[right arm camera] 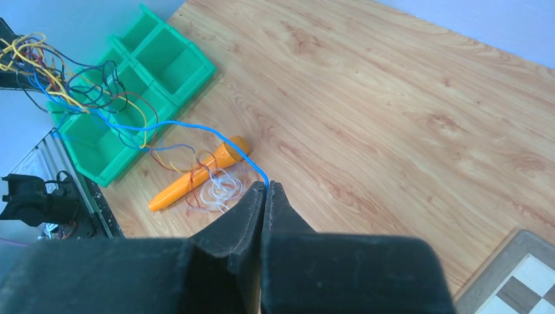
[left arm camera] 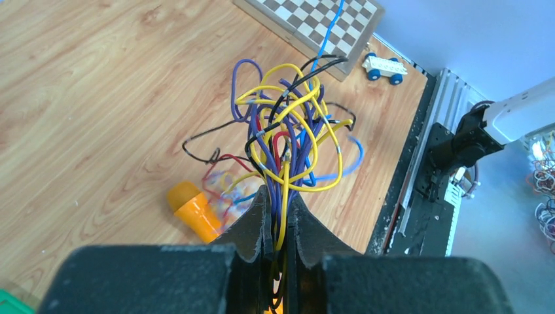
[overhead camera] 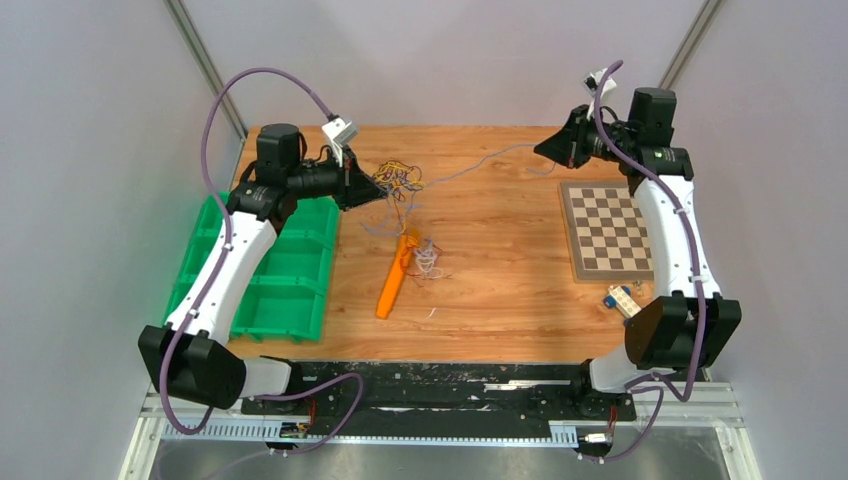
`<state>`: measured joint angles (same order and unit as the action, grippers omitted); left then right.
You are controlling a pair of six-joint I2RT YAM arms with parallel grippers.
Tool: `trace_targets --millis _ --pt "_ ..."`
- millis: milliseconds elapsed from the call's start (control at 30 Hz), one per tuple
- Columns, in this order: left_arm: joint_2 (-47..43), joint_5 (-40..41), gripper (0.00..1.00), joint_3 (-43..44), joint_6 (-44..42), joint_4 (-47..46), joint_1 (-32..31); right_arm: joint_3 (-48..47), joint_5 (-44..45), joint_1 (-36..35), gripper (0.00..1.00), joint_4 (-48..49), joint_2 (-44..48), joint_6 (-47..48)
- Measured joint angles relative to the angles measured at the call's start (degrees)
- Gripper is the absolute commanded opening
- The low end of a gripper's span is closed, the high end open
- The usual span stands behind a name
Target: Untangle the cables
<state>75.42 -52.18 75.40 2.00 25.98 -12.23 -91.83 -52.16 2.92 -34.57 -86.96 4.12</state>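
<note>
Here the left gripper [left arm camera: 278, 196] is pressed together on the cables [left arm camera: 288, 131], pinching a bunch of yellow, purple, black and red strands that fan out past its fingertips in a loose knot. It holds the knot off the table [overhead camera: 500, 290], near the middle of the far part, to the right of the green bins [overhead camera: 290, 270].

The right gripper [right arm camera: 266, 188] is closed too, its fingertips nipping the end of one blue wire [right arm camera: 196, 125]. That wire runs in a long line across the far part of the table from the right gripper to the knot in the left one, hanging clear of the wood.

Below the knot an orange marker [overhead camera: 393, 280] lies on the table, and a few white wires [overhead camera: 428, 258] curl just beside it, with thin red and blue strands over its far end. A chessboard [overhead camera: 610, 228] lies flat on the right. Near its front corner sits a small white toy car [left arm camera: 385, 67] with blue wheels. Any print on the marker or the car is too small to read.
</note>
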Motion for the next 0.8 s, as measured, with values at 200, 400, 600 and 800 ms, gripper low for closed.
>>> trace_targets --millis 200,400,600,800 --pt "0.46 -1.14 0.01 0.02 0.13 -0.26 -1.11 -1.62 -0.42 -0.94 0.82 0.22 0.00 0.07" --pt "5.57 -1.60 0.03 5.46 0.68 -0.81 -8.07 -1.70 -2.84 -6.01 1.00 0.11 -0.04 0.68" --pt "12.57 -1.97 0.05 12.61 2.14 -2.25 -15.17 -3.23 -4.50 -17.57 0.74 0.22 -0.90 0.66" --pt "15.63 -1.88 0.12 13.53 3.93 -2.38 -16.57 -3.15 -4.35 -23.04 0.00 0.02 -3.06 1.29"
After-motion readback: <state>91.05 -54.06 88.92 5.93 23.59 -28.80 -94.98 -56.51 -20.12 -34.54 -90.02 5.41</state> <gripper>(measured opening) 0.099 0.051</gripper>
